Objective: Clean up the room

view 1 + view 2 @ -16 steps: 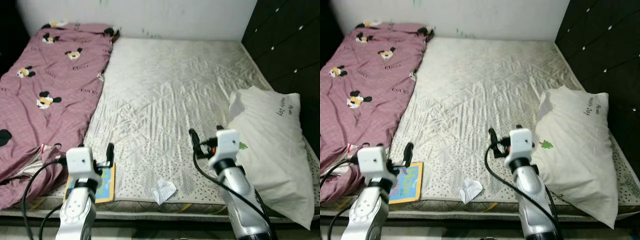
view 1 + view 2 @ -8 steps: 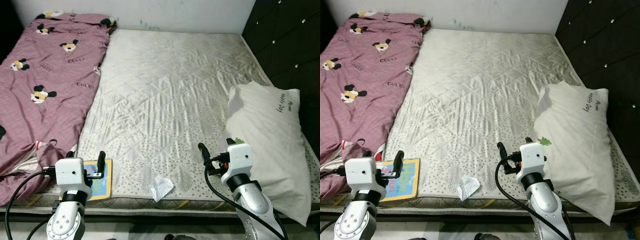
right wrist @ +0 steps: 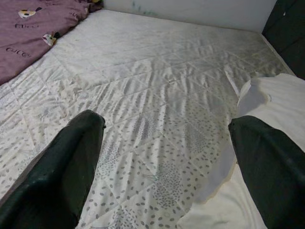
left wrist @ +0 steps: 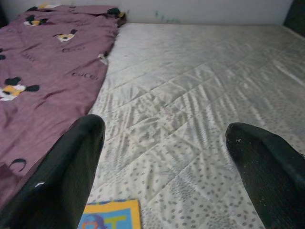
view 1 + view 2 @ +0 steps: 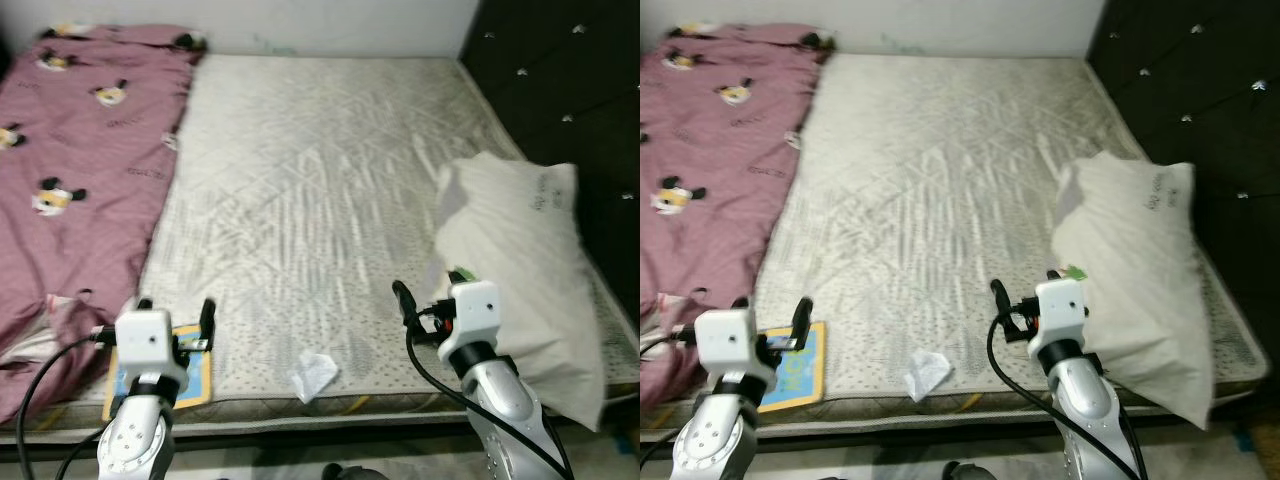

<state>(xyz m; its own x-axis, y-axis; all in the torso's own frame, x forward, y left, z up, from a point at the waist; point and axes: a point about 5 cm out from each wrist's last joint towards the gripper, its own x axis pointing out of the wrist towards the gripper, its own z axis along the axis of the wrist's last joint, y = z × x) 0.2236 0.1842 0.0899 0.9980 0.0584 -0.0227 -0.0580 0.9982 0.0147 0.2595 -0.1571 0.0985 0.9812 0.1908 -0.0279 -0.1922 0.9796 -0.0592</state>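
A bare quilted mattress [image 5: 310, 180] lies in front of me. A purple cartoon-print blanket [image 5: 70, 170] covers its left side. A white pillow [image 5: 520, 260] rests at the right edge. A crumpled white paper [image 5: 314, 372] sits near the front edge. To its left lies a yellow and blue book [image 5: 195, 368], partly hidden by my left arm. My left gripper [image 5: 175, 305] hovers open over the book [image 4: 112, 220]. My right gripper [image 5: 430, 290] is open beside the pillow [image 3: 267, 95], holding nothing.
A dark padded panel [image 5: 560, 90] runs along the right side of the bed. A white wall [image 5: 330, 20] closes off the far end. The mattress's front edge [image 5: 330, 405] is just below my grippers. The picture is slightly blurred.
The whole view has shifted left and slightly up and has blurred, so the camera moved. Both arms keep about the same pose with fingers open.
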